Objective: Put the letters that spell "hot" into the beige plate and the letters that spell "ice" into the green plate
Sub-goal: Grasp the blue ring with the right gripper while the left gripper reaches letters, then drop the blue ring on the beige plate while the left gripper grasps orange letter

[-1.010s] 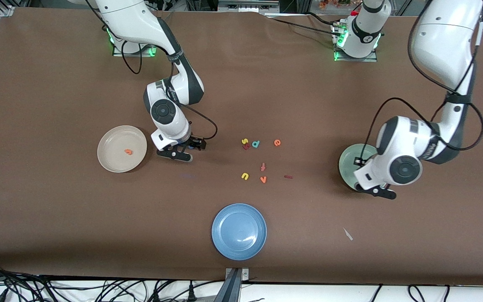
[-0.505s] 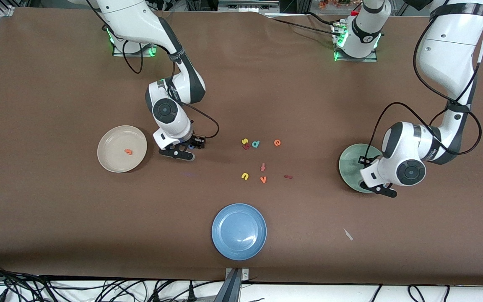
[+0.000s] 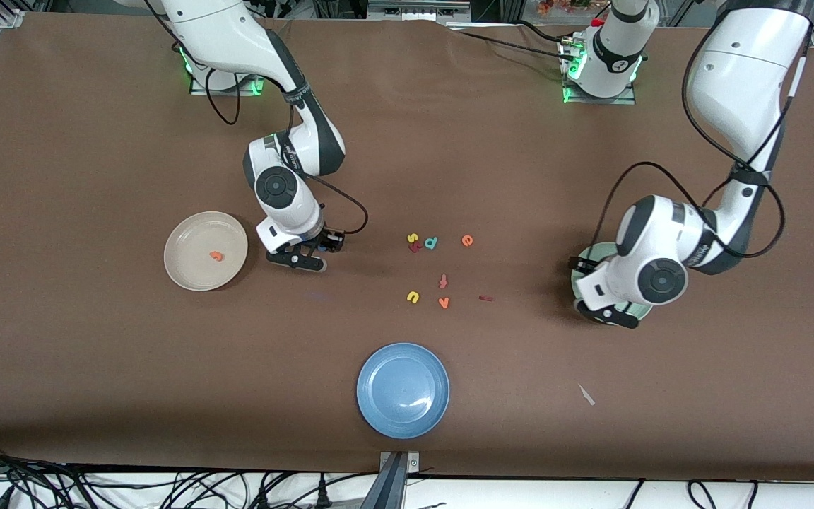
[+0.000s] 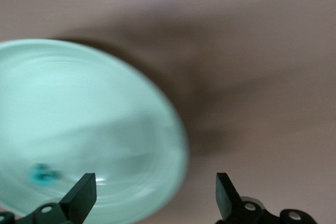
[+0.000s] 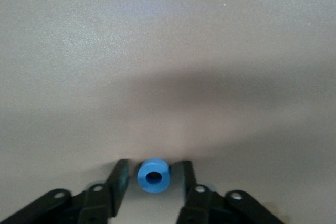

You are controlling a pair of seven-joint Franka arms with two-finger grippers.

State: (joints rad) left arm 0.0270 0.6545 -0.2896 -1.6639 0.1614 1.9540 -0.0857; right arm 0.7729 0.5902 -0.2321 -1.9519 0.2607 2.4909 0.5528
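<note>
My right gripper (image 3: 314,251) (image 5: 152,179) is down on the table next to the beige plate (image 3: 182,239), closing on the blue "o" (image 5: 154,176). An orange "t" (image 3: 216,256) lies in that plate. My left gripper (image 3: 606,309) (image 4: 155,192) hangs open and empty over the rim of the green plate (image 3: 581,271) (image 4: 105,108). A teal "c" (image 4: 42,174) lies in the green plate. Mid-table lie an orange "e" (image 3: 467,240), a dark red "i" (image 3: 486,298) and a yellow letter (image 3: 413,237) whose shape I cannot make out.
Among the loose letters are a teal "d" (image 3: 432,243), a pinkish-red "t" (image 3: 442,281), a yellow "u" (image 3: 413,297) and an orange "v" (image 3: 443,302). A blue plate (image 3: 403,390) sits nearer the front camera. A white scrap (image 3: 586,394) lies toward the left arm's end.
The right gripper's fingers have closed in on the blue "o". The left gripper has opened wide and shifted over the green plate toward the middle of the table.
</note>
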